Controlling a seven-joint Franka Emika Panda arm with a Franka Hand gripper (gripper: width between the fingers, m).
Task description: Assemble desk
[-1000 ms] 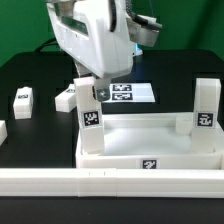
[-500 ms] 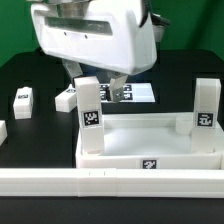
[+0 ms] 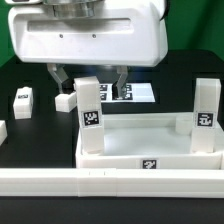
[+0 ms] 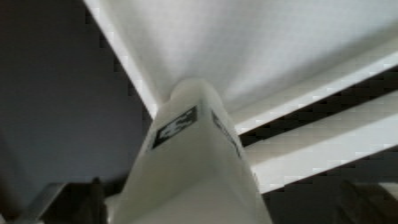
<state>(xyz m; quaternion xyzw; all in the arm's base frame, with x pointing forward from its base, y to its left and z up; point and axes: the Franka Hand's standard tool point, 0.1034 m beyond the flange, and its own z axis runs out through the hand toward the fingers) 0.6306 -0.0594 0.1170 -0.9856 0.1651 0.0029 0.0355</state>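
White plastic, probably light, stiff and a little slick, the tagged leg (image 3: 90, 115) stands upright at the tray-like top's (image 3: 140, 135) corner on the exterior view's left, best pinched across its flat sides, while the pincer (image 3: 90, 82) hangs spread and empty around its upper end.

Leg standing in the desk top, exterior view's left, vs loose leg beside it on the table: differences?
The corner leg stands upright; the loose leg lies on its side. The corner leg sits in the desk top; the loose leg rests on the black table, outside it. Both are white posts.
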